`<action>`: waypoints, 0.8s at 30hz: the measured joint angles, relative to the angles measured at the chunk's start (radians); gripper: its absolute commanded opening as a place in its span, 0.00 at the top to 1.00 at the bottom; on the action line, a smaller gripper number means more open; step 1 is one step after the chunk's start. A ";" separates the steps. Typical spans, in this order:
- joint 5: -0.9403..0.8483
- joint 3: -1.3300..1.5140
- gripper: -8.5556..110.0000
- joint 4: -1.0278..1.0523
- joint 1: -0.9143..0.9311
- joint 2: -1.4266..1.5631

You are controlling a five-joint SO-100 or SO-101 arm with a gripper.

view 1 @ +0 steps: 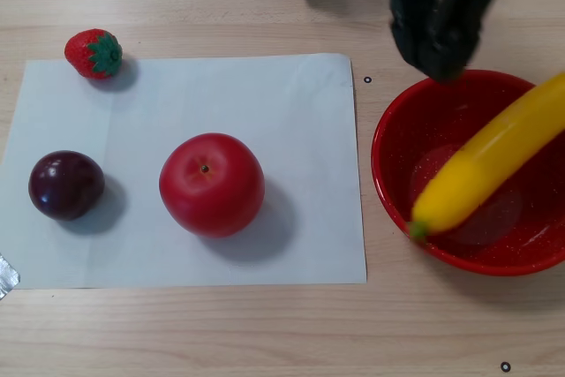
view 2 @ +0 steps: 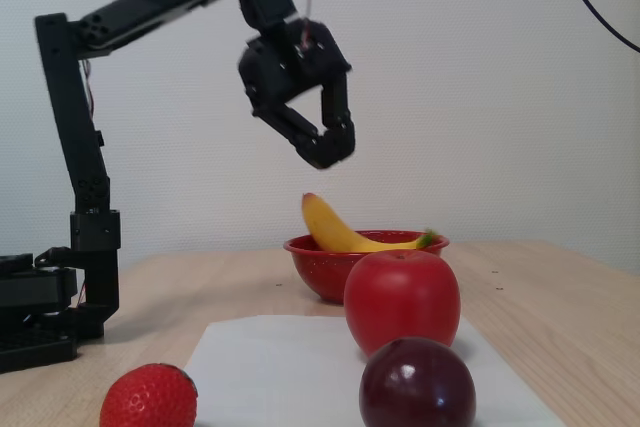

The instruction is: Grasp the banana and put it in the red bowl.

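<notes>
Seen in the other view, from left to right across the wooden counter [view 1: 177,333]: one white sheet of paper [view 1: 291,103] carrying two fruits, with a third at its corner. One strawberry [view 1: 94,53] at the sheet's far left corner, partly off the paper. One dark plum [view 1: 66,184] on the sheet's left side. One red apple [view 1: 212,184] near the middle of the sheet, well apart from the plum. One small crumpled foil scrap [view 1: 7,276] at the left edge.

Right of the sheet, on bare wood, one red bowl [view 1: 388,165]. Inside it, one banana [view 1: 490,161], lying aslant across the bowl, green stem low at the near left rim, the other end rising past the right rim and out of frame.

One pincer [view 1: 441,46], black, above the bowl's far rim. In the fixed view, raised well clear above the bowl [view 2: 312,257] and banana [view 2: 335,230], pincer [view 2: 335,142] fingertips together, clenched on nothing.
</notes>
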 measured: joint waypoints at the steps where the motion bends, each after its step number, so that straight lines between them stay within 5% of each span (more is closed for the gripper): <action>1: -0.006 0.000 0.93 0.026 -0.015 0.025; 10: -0.026 0.288 0.93 0.023 -0.124 0.383; 24: -0.054 1.106 0.93 -0.453 -0.275 0.890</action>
